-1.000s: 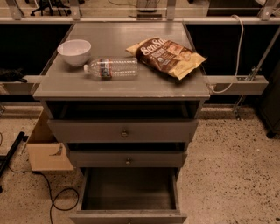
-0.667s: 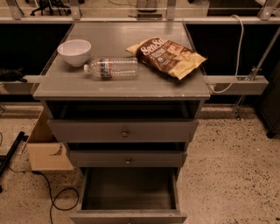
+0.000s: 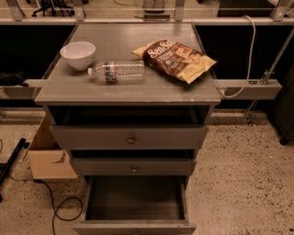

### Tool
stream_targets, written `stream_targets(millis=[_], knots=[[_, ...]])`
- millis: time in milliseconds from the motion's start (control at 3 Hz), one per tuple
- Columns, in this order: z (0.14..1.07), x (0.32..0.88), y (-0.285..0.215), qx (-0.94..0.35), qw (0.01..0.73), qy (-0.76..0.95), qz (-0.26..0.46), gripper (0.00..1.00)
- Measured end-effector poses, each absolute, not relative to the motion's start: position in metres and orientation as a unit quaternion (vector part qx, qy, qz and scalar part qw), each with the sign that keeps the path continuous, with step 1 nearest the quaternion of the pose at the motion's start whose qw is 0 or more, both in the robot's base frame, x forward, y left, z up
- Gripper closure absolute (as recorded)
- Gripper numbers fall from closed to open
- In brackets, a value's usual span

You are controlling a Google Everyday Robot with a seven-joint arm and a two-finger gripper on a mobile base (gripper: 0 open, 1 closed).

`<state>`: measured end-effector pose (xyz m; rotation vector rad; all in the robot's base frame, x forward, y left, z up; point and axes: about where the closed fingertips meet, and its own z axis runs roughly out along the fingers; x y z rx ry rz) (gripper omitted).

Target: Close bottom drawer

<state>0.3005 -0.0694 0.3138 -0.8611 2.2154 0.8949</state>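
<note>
Pincer sits out of view, and is shut; whether it is holding anything thin cannot be told. Beneath the middle drawer (image 3: pixel 133 166), the bottom drawer (image 3: pixel 135 204) stands pulled well out. Approach seems the step in hand; next, meet its front panel and push inward.

Looks like a lab or test area, not a home: speckled hard floor (image 3: pixel 243 183), loose cable (image 3: pixel 51 202) across it, cardboard box (image 3: pixel 48 158) beside a lone grey cabinet (image 3: pixel 138 92), metal rails (image 3: pixel 250 86) behind, office chair wheels (image 3: pixel 46 6) up top. Gripper out of frame.
</note>
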Motion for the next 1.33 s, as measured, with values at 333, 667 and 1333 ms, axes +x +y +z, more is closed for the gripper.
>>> stream_targets(millis=[333,667,1333], knots=[[0.312,0.307,-0.063,-0.31,0.303,0.838,0.333,1.0],[0.309,0.323,-0.051,-0.297,0.314,0.838,0.333,1.0],[0.3,0.347,-0.04,-0.289,0.329,0.839,0.324,1.0]])
